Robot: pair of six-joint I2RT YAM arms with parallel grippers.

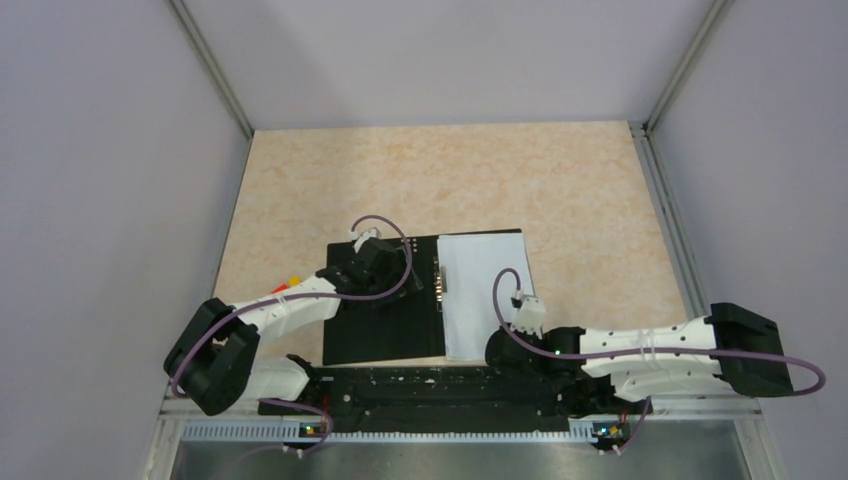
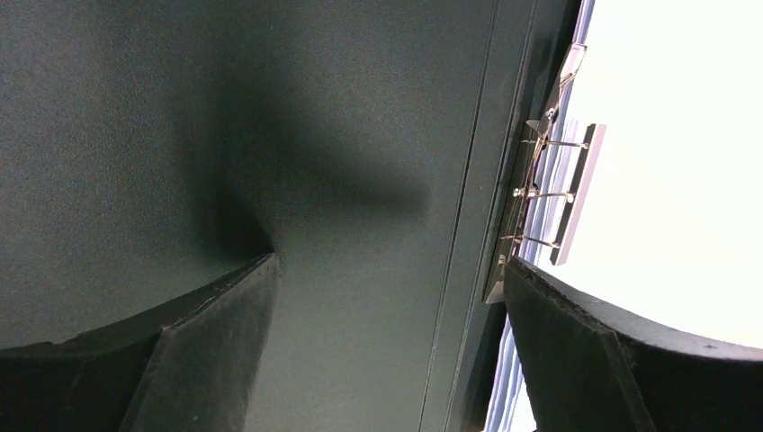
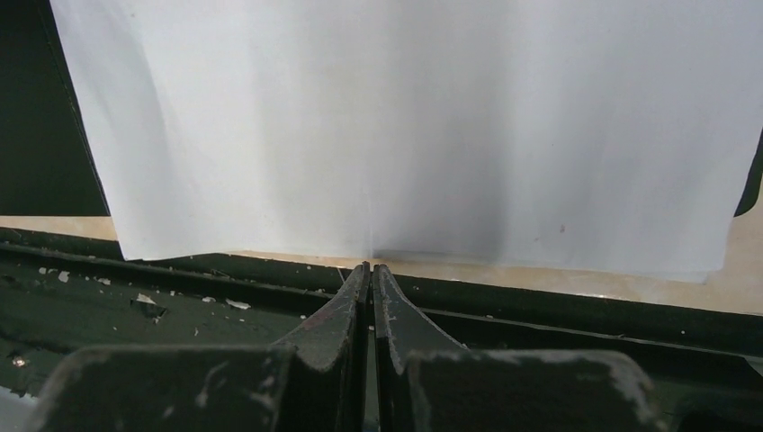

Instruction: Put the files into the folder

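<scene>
The folder (image 1: 385,325) lies open on the table, black inner faces up, with the metal spine clip (image 1: 440,280) in the middle. The files (image 1: 485,290), white sheets, lie on its right half. My left gripper (image 1: 385,262) hovers low over the left inner face and is open; in the left wrist view its gripper (image 2: 389,261) spans black cover, with the clip (image 2: 549,193) and the files (image 2: 675,162) to the right. My right gripper (image 1: 493,348) is shut at the sheets' near edge. In the right wrist view the gripper (image 3: 371,267) reaches the files (image 3: 405,126), nothing visibly between its fingers.
The black base rail (image 1: 430,385) runs along the near edge, right under my right gripper. A small orange and yellow block (image 1: 291,283) shows beside the left forearm. Grey walls (image 1: 110,200) close the beige table (image 1: 450,180) on three sides.
</scene>
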